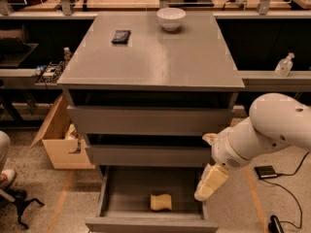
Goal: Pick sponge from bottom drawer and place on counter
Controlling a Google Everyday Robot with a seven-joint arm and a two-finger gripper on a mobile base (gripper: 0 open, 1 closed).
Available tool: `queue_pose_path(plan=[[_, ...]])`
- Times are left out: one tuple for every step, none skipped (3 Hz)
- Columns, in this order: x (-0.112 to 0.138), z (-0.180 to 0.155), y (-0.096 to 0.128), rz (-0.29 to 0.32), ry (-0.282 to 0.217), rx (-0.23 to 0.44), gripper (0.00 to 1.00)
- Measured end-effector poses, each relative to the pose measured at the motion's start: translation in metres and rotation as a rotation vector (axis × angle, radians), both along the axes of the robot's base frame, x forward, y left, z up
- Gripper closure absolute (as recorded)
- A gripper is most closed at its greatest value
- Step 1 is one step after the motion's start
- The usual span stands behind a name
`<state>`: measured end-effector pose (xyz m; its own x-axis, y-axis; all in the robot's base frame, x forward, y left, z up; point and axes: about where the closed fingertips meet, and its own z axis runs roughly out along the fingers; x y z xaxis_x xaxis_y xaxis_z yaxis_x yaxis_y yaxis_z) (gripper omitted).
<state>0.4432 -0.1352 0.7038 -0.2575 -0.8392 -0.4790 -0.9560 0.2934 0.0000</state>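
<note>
The pale yellow sponge (161, 202) lies flat inside the open bottom drawer (146, 224), near its front middle. The grey counter (155, 52) tops the cabinet above the two wider drawers. My gripper (209, 184) hangs from the white arm at the right. It sits over the drawer's right edge, to the right of and above the sponge, not touching it. One yellowish padded finger (212, 182) points down.
A white bowl (171, 18) and a small black flat rectangle (121, 36) sit on the counter's far part. An open cardboard box (60, 140) stands on the floor to the left. A clear bottle (284, 65) is on the right shelf. Cables and a black device (266, 172) lie on the floor to the right.
</note>
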Motion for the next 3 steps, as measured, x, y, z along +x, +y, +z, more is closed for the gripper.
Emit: queue_pose_path(plan=[[0.012,-0.047,-0.003,0.000,0.014,0.014,0.00],[0.025,-0.104,-0.004,-0.013,0.025,0.049,0.00],[0.037,-0.159,-0.006,-0.052,0.026,0.098,0.00]])
